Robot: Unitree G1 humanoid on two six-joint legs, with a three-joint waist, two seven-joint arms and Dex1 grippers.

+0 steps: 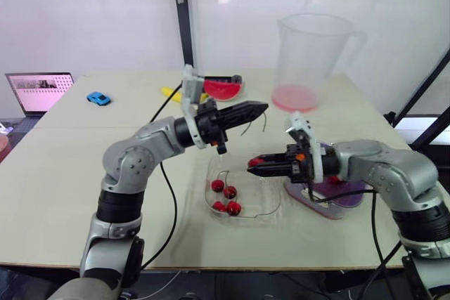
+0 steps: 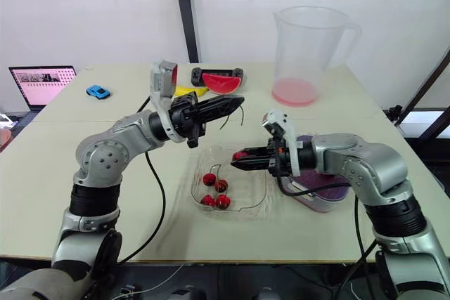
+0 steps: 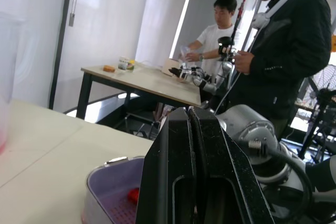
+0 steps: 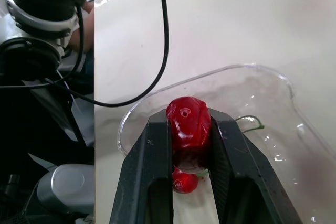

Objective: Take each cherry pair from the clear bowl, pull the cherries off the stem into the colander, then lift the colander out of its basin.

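Mid-frame, the left gripper (image 1: pixel 262 109) pinches a thin dark stem (image 1: pixel 265 124) that dangles above the clear bowl (image 1: pixel 268 203). Just below and to the right, the right gripper (image 1: pixel 252 165) clamps a red cherry (image 1: pixel 255 162) over the bowl, where four cherries (image 1: pixel 230 191) lie. A purple colander (image 1: pixel 344 192) sits at centre right.

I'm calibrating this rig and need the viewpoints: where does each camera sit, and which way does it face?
Left eye view: on the head, facing forward and down at the table; both arms show, left gripper pinching a stem, right gripper above the clear bowl.
Right eye view: beside it, same aim, same arms.
Left wrist view: along its shut fingers toward the colander and two people.
Right wrist view: along its fingers, which grip a cherry, down into the bowl.
Shared: eye views and right wrist view show that cherry.
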